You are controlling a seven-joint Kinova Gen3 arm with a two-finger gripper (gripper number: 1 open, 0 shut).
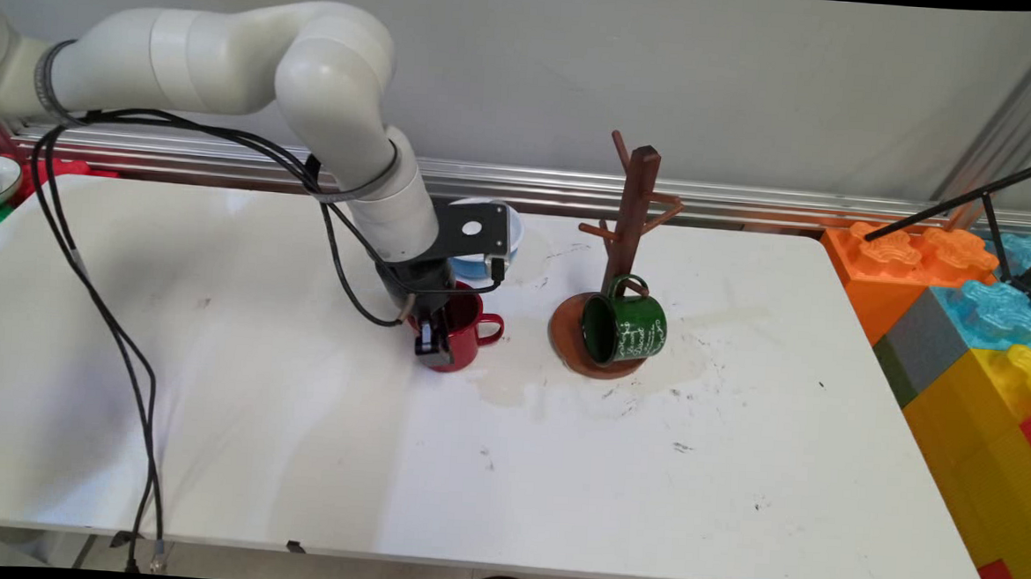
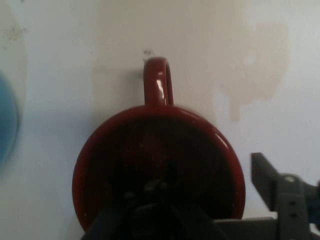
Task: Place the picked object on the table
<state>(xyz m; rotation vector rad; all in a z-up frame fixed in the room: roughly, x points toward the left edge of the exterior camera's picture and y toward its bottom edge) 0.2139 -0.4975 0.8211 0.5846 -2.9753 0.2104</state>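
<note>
Down at the centre of the frame with the tool (image 1: 440, 346), on the red mug (image 1: 471, 338) standing upright on the worktop (image 1: 295, 454), handle toward the right. Fingers apart: one inside the mug, the other just outside its wall, seemingly not pressing yet. To the right, near but not touching, a wooden mug tree (image 1: 631, 209) with a green mug (image 1: 630, 331) hanging by its handle from a low branch. Behind the tool, a blue bowl (image 1: 515, 233).

Possible trouble: slipping or tipping of the mug from a thin, off-centre grip on the smooth wall; knocking the bowl close behind.
</note>
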